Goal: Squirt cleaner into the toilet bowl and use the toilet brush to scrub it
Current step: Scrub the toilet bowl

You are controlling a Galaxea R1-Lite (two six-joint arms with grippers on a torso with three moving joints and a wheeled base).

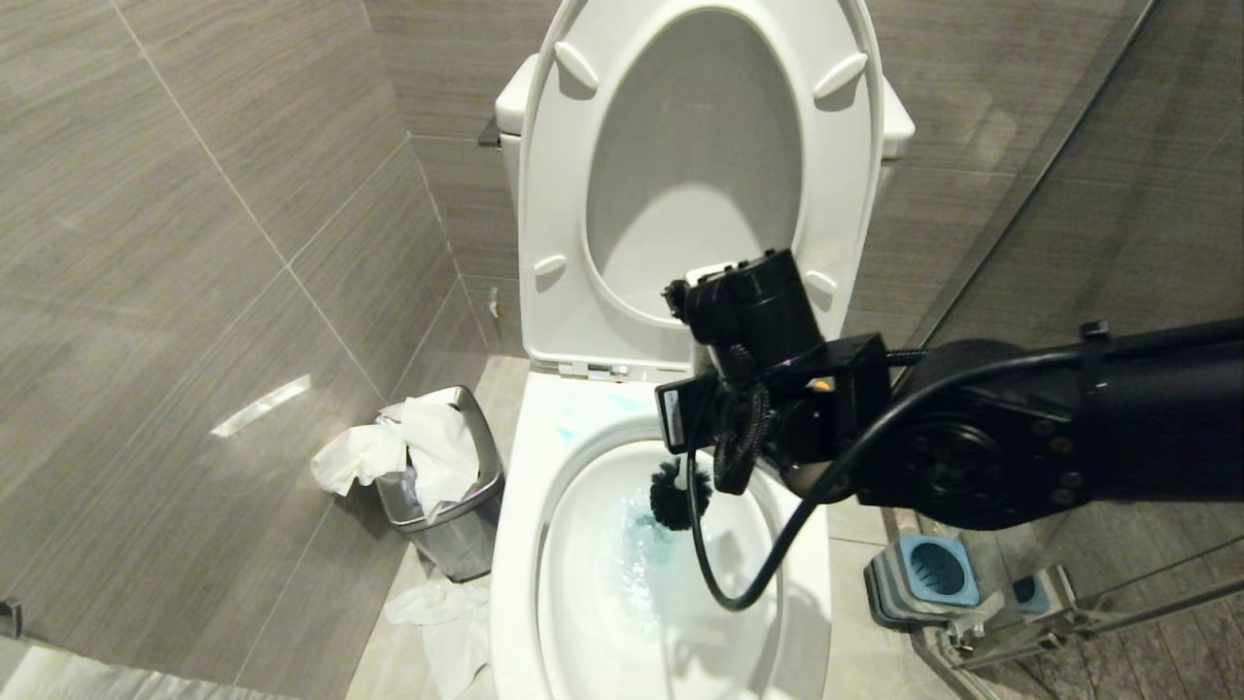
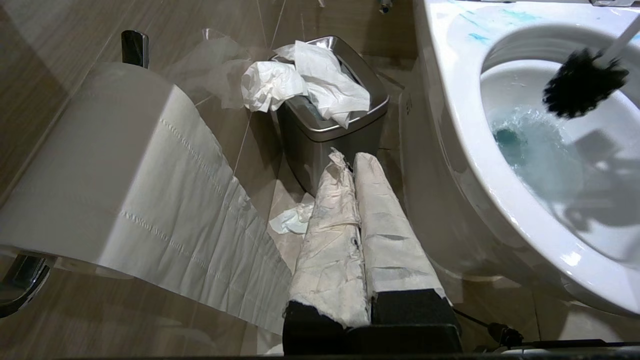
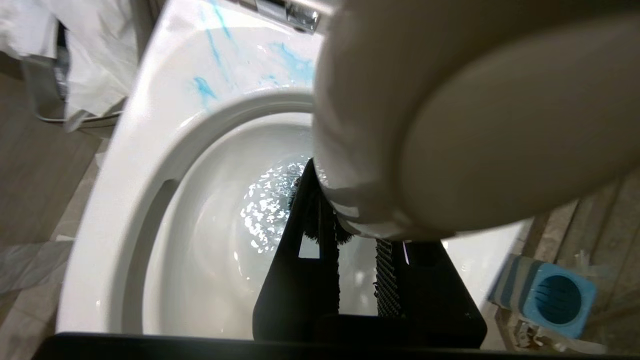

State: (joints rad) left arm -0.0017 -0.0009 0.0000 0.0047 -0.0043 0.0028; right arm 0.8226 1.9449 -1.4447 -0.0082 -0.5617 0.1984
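Right gripper (image 1: 724,457): over the bowl's back rim, fingers pinching the toilet brush (image 2: 582,90) handle.
Brush head: black bristles inside the toilet bowl (image 1: 520,544), just above blue-tinted water.
Cleaner (image 3: 210,90): blue streaks on the rim.
Left gripper (image 2: 356,165): fingers pressed together, near the steel bin (image 2: 327,125).

Most of the toilet brush (image 1: 669,494) handle is hidden behind the right gripper (image 1: 724,457) in the head view; only the black head is seen. The toilet bowl (image 1: 525,506) front is cut off by the lower edge. In the right wrist view, the knob end (image 3: 450,125) is blurred.
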